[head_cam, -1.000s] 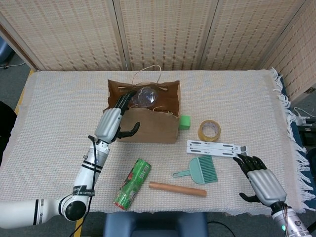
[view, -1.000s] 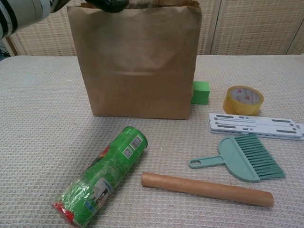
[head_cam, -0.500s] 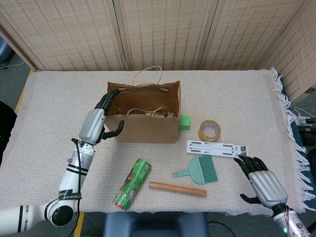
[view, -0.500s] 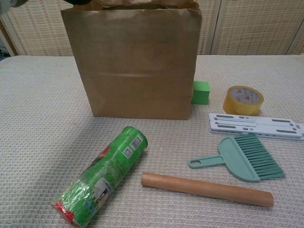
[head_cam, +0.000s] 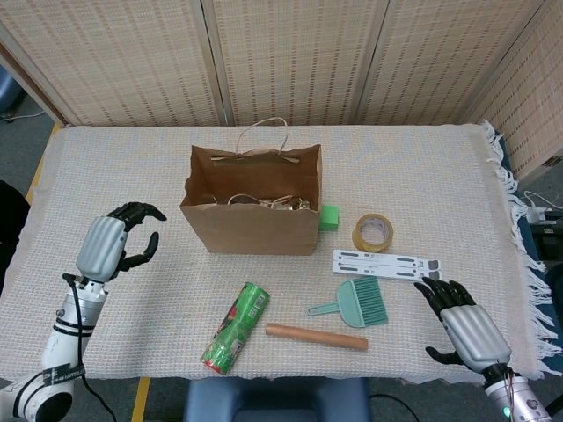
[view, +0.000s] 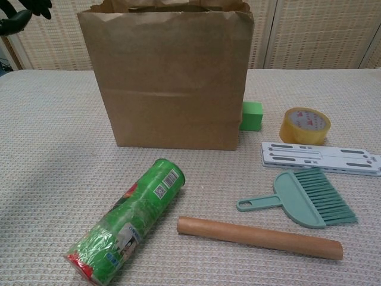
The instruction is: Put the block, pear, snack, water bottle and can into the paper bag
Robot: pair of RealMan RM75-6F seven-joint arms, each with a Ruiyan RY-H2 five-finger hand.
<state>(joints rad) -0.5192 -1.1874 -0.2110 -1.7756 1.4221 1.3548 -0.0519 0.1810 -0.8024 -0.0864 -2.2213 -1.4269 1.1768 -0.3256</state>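
Note:
The brown paper bag (head_cam: pixel 251 224) (view: pixel 169 89) stands upright mid-table, with things inside that I cannot make out. A green block (head_cam: pixel 328 217) (view: pixel 252 115) sits against its right side. The green snack tube (head_cam: pixel 236 327) (view: pixel 128 221) lies on the cloth in front of the bag. My left hand (head_cam: pixel 114 244) (view: pixel 21 15) hovers left of the bag, holding nothing, fingers apart and curved. My right hand (head_cam: pixel 462 321) hovers near the front right edge, fingers spread, empty. No pear, bottle or can shows outside the bag.
A roll of yellow tape (head_cam: pixel 373 233), a white slotted bar (head_cam: pixel 387 262), a teal hand brush (head_cam: pixel 356 304) and a wooden dowel (head_cam: pixel 317 337) lie right of and in front of the bag. Wicker screens stand behind the table.
My left hand let go of the water bottle inside the bag, then pulled out and back to the left. The right hand has barely moved.

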